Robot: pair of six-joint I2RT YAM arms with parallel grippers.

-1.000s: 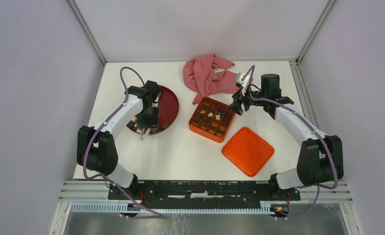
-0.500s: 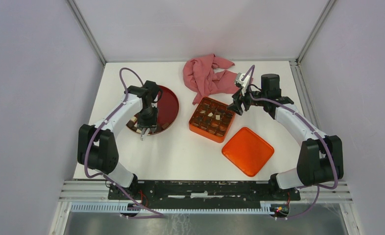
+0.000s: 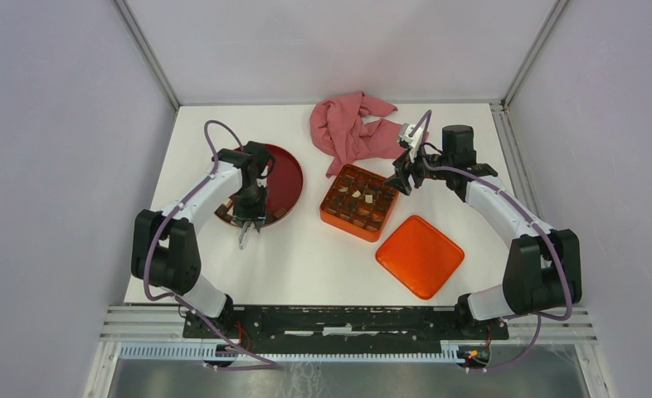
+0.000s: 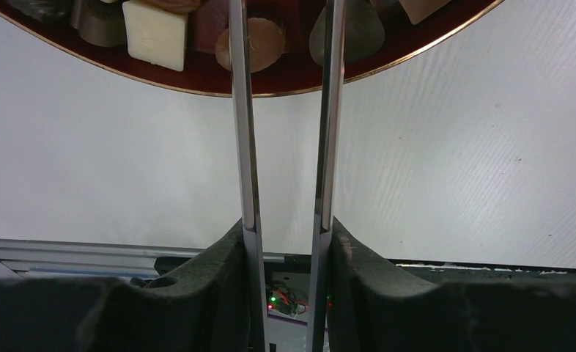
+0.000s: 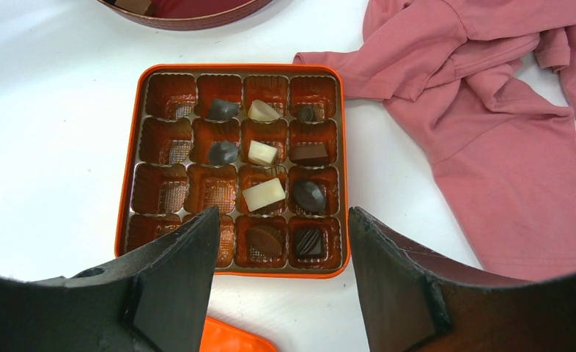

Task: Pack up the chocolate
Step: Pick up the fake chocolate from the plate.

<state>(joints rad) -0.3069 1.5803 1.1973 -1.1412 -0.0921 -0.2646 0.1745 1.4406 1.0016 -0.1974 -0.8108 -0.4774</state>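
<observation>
Steel fingers (image 4: 242, 147) cross plate (image 4: 417, 51) rim onto white table (image 4: 453, 183).

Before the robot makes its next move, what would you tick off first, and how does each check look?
1. Chocolates left on the dark-red plate: ok, several pieces there.
2. Piece held by the left gripper: cannot tell, because its fingertips run out of frame.
3. Free compartments in the orange tin: ok, several are empty.
4. Right gripper open and empty: ok.
5. Orange lid off the tin: ok, lying beside it.
</observation>
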